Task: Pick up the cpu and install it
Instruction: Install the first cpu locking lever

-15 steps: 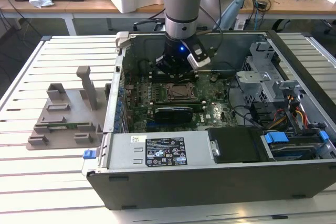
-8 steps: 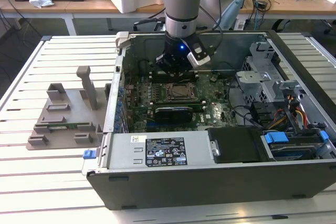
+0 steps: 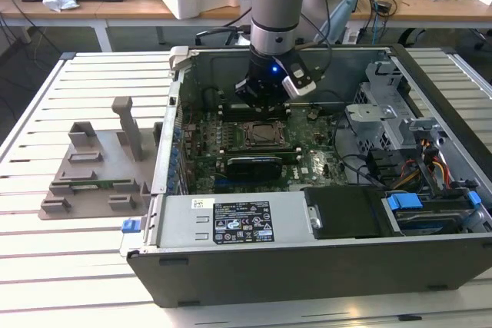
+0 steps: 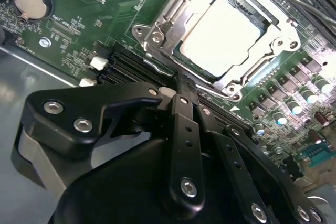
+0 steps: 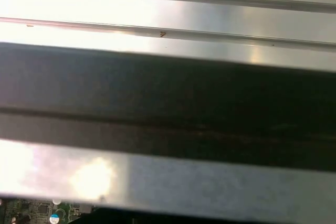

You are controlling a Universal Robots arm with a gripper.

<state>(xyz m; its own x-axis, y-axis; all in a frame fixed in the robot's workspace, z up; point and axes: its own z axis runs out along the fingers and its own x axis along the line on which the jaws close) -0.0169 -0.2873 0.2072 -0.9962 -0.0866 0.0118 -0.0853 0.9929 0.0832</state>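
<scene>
Cpu (image 4: 223, 32) sits in socket w/ frame (image 4: 157, 38) open; pincer (image 4: 181, 85) just beside it, closed — judge seating flat.

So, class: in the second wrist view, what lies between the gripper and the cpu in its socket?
In the second wrist view, the socket's metal frame and dark memory slots on the motherboard lie between the gripper and the cpu.

A: The cpu (image 4: 223, 35) shows a pale silvery top, framed by a shiny metal socket bracket (image 4: 157, 30).
B: Around that bracket the motherboard (image 4: 100, 11) is green; beside the computer case (image 3: 307, 266), dark grey, sits a grey tray (image 3: 96, 170).
</scene>
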